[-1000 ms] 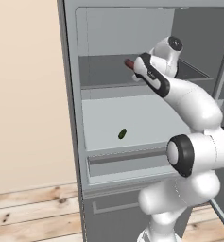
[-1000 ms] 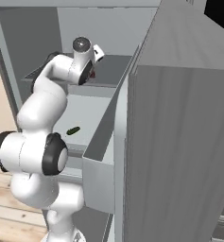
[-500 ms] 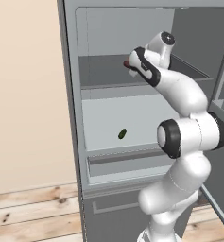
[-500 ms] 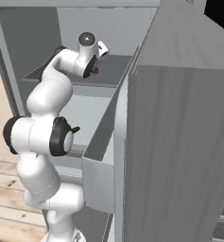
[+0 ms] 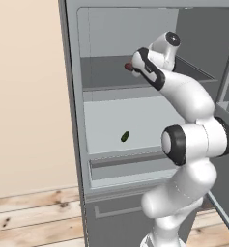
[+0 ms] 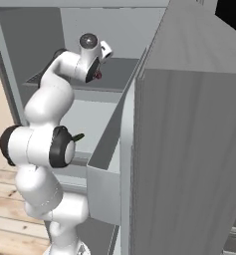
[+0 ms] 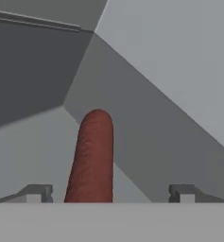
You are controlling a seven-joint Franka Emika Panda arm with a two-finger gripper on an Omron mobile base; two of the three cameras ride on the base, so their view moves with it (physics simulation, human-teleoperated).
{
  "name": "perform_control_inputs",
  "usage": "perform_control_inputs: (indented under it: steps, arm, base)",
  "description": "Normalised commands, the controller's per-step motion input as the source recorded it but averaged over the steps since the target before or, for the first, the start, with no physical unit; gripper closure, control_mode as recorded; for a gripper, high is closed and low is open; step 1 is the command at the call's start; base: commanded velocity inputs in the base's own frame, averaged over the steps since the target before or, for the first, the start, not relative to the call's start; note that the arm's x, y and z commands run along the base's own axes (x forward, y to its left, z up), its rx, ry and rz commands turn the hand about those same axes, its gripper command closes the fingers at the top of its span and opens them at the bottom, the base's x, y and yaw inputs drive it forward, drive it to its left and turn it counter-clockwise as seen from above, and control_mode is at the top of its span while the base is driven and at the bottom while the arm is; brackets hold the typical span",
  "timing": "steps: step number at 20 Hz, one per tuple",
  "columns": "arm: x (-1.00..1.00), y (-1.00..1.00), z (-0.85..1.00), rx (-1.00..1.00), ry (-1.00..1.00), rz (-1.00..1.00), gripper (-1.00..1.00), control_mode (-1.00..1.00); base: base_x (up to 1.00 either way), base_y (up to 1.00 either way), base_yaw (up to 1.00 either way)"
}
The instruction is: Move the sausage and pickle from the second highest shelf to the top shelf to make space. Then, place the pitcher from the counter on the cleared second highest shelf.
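Claw spread wide, sausage between tips, seemingly lying on top shelf.

A rendered home kitchen is indicated. An open grey fridge is seen with its door swung wide, a shaded top shelf and a pale second highest shelf inside. Food is kept there: a sausage and a pickle. A beige wall and wood-plank floor are seen alongside.

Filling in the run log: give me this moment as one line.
gripper: open, at top shelf | sausage: between the fingertips, gaps both sides | pickle: on second highest shelf | pitcher: not yet placed
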Motion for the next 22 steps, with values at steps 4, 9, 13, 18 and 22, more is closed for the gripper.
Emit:
perform_control_inputs:
  steps: [4, 9, 13, 18, 22]
  arm:
    - [-0.49, 0.31, 0.04, -0.05, -0.13, 0.00, -1.00, -1.00]
    - [-0.55, 0.24, 0.21, 0.00, -0.13, -0.04, -1.00, -1.00]
    - [-0.74, 0.21, 0.09, 0.00, -0.10, -0.06, -1.00, -1.00]
    - [-0.82, 0.09, 0.04, 0.13, -0.07, -0.07, -1.00, -1.00]
    - [-0.97, 0.02, 0.07, 0.23, -0.04, -0.14, -1.00, -1.00]
  base:
    - [0.00, 0.00, 0.00]
    - [0.00, 0.00, 0.00]
    - [0.00, 0.00, 0.00]
    - [0.00, 0.00, 0.00]
    - [0.00, 0.00, 0.00]
